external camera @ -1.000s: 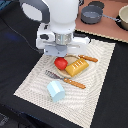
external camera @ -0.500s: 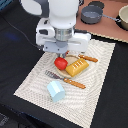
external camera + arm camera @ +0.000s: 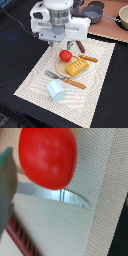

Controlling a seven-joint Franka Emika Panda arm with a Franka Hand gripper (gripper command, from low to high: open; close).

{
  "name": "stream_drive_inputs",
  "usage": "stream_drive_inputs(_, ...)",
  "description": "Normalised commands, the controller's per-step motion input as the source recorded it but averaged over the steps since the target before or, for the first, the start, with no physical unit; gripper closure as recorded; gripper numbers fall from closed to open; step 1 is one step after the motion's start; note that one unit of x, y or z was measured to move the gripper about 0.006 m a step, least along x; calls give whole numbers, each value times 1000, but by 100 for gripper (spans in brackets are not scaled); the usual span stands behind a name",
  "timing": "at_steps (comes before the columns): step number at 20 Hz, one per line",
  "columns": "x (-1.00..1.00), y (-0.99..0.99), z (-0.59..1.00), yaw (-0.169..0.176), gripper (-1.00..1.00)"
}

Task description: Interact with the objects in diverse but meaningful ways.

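Observation:
The red tomato (image 3: 65,55) rests below my gripper (image 3: 63,48), on the edge of the round tan plate (image 3: 61,68). It is in the upper left of the wrist view (image 3: 47,155), with one dark finger (image 3: 6,180) beside it. The gripper looks half open above the tomato. The yellow ridged bread block (image 3: 77,66) lies on the plate. The pale blue cup (image 3: 56,91) stands on the woven mat (image 3: 35,82) near its front edge. The dark-brown sausage stick (image 3: 80,46) lies on the mat behind the plate.
A wooden-handled fork (image 3: 65,79) lies in front of the plate and a wooden-handled knife (image 3: 87,58) beside the bread. Grey pots (image 3: 93,14) stand at the back, towards the exterior view's right, on a brown board. The table around the mat is black.
The arm has risen and shifted slightly towards the back, and the tomato has stayed on the plate. Bread, cup and cutlery have not moved.

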Motion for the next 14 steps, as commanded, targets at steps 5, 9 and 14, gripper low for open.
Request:
stream_drive_inputs(5,43,14,290,148,-100)
stream_drive_inputs(9,118,69,235,254,-100)
stream_drive_inputs(14,126,2,150,224,-100)
